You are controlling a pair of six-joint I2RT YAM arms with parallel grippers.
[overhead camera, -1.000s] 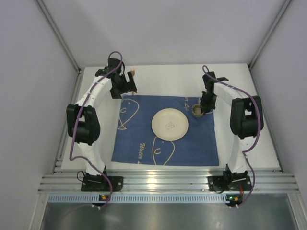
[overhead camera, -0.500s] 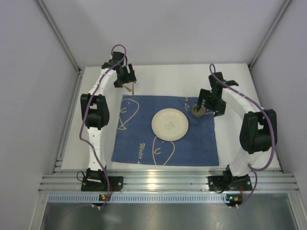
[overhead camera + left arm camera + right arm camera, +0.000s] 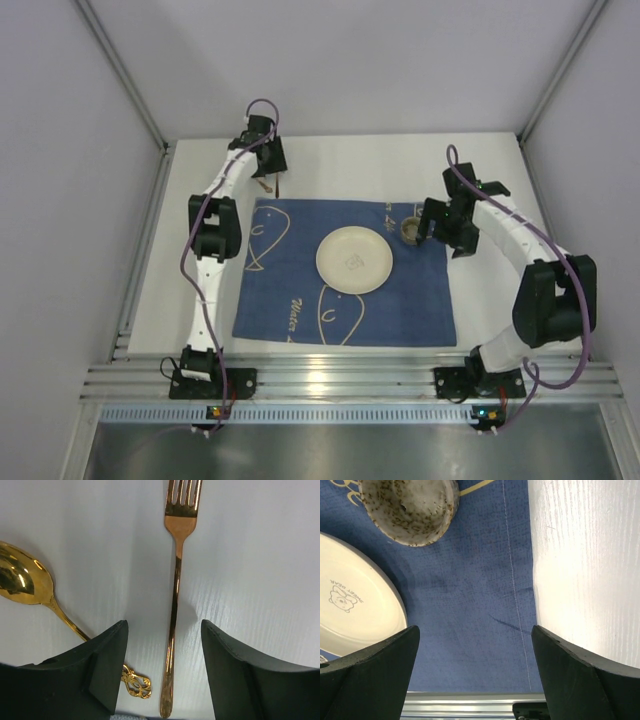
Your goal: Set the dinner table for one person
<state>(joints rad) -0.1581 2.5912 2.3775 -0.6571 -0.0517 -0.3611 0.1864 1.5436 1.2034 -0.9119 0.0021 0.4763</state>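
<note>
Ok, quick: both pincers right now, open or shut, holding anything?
Left pincer: open, astride the fork handle, not gripping it.
Right pincer: open, empty, above the mat.

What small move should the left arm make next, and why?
Probably close the left gripper on the fork's handle: the fork lies flat on the dinner table, its handle between the open jaws, while the spoon sits off to one side.

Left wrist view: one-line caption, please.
Open left gripper straddles a gold fork on the dinner table, gold spoon alongside.
</note>
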